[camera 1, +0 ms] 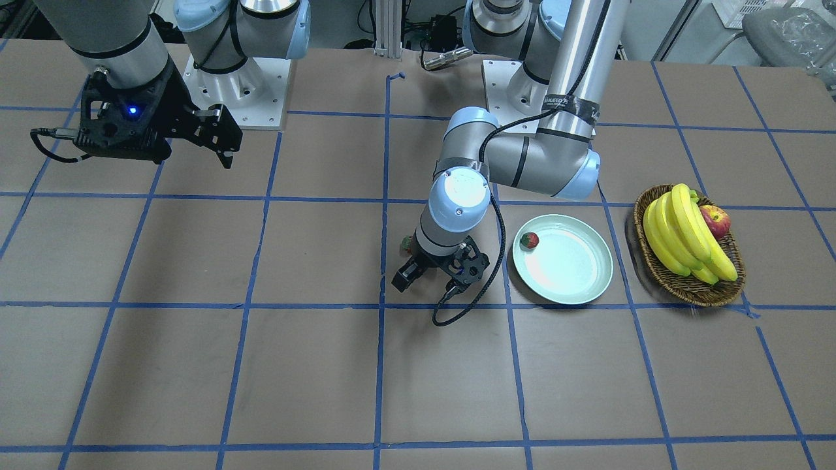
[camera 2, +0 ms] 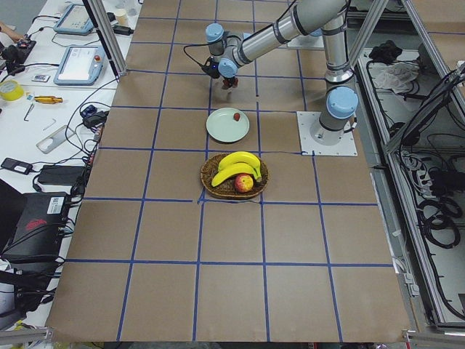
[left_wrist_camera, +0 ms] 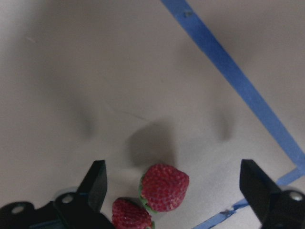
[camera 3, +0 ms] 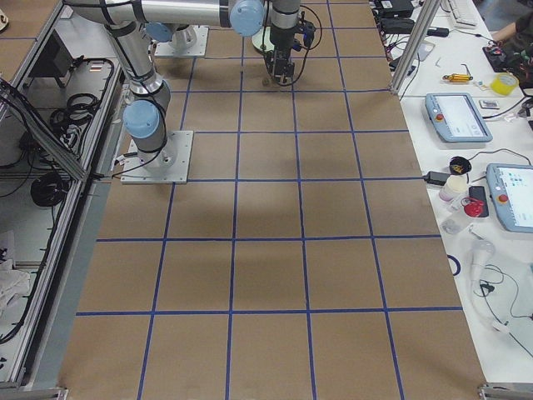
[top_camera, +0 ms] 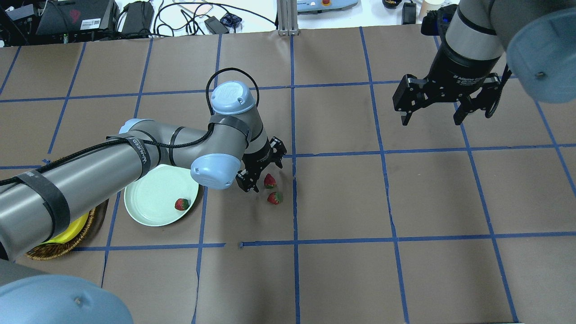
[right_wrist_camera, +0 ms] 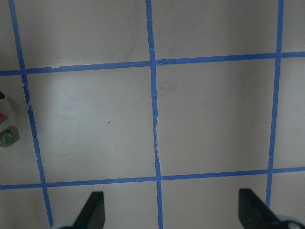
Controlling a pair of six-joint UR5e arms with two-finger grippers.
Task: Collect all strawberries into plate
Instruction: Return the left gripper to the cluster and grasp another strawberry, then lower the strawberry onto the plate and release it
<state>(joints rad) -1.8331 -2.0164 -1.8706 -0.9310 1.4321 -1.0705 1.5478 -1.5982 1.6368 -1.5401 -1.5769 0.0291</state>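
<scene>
Left hand spread over two strawberries — one strawberry on the plate — right hand agape.

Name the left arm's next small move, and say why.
Probably lower the left gripper straight down. Its fingers are open, and the nearest strawberry sits between them in the wrist view, ungrasped. A second strawberry lies close beside it, so descend carefully. Only the third strawberry is in the plate.
</scene>
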